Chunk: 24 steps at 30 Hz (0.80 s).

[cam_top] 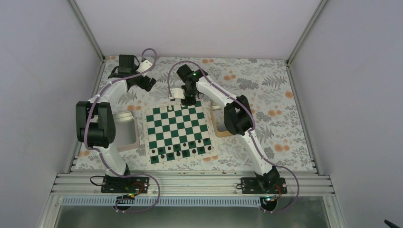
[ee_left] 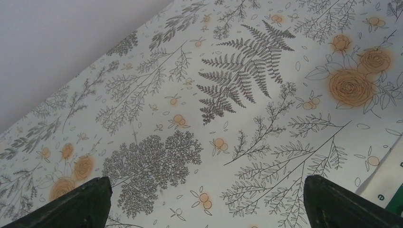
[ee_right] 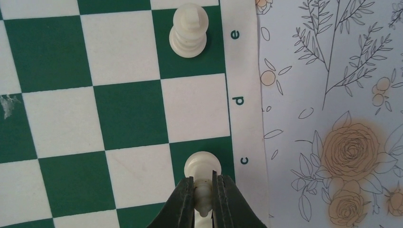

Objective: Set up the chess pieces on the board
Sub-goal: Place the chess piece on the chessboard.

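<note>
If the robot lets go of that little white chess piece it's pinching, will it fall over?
Probably not, if released upright: another white piece stands alone nearby. The white piece in the right fingers looks tall and narrow, so a nudge could tip it. It seems hard; the fingers don't dent it.

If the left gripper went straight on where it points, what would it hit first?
Probably the bare floral table cover; nothing stands between the open left gripper and it. The board shows only a corner off to the side, outside that line.
</note>
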Motion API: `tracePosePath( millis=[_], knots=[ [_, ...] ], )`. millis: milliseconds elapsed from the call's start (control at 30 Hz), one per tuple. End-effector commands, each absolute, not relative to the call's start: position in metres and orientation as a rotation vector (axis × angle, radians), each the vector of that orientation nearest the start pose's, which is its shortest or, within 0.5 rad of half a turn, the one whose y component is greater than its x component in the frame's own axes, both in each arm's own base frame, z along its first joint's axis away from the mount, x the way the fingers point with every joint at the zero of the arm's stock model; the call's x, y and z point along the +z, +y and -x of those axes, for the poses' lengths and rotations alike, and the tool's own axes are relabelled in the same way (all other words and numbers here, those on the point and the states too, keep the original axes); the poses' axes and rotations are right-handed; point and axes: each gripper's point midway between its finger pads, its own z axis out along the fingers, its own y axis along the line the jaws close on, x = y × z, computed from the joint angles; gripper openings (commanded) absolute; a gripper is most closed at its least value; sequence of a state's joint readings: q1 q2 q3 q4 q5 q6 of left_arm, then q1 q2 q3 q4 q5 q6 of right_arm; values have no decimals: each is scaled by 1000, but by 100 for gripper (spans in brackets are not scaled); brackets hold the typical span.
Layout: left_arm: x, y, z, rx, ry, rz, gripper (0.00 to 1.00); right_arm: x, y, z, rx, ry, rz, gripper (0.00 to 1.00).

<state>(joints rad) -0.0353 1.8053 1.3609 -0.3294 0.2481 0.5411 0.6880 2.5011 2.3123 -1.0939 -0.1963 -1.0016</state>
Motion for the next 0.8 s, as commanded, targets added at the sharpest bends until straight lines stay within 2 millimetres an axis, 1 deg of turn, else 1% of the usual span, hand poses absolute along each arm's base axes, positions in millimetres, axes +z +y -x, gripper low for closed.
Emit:
tracePosePath(
  millis=[0, 367, 667, 767],
  knots=[
    [163, -63, -497, -52, 2141, -777, 100, 32, 377, -401, 214, 1850, 2175, 8],
    [161, -63, -495, -57, 2144, -782, 100, 28, 374, -404, 198, 1861, 2175, 9],
    [160, -64, -494, -64, 2146, -784, 100, 27, 373, -407, 189, 1862, 2171, 13],
    [160, -64, -495, -62, 2145, -784, 100, 28, 373, -408, 185, 1861, 2165, 15]
  ],
)
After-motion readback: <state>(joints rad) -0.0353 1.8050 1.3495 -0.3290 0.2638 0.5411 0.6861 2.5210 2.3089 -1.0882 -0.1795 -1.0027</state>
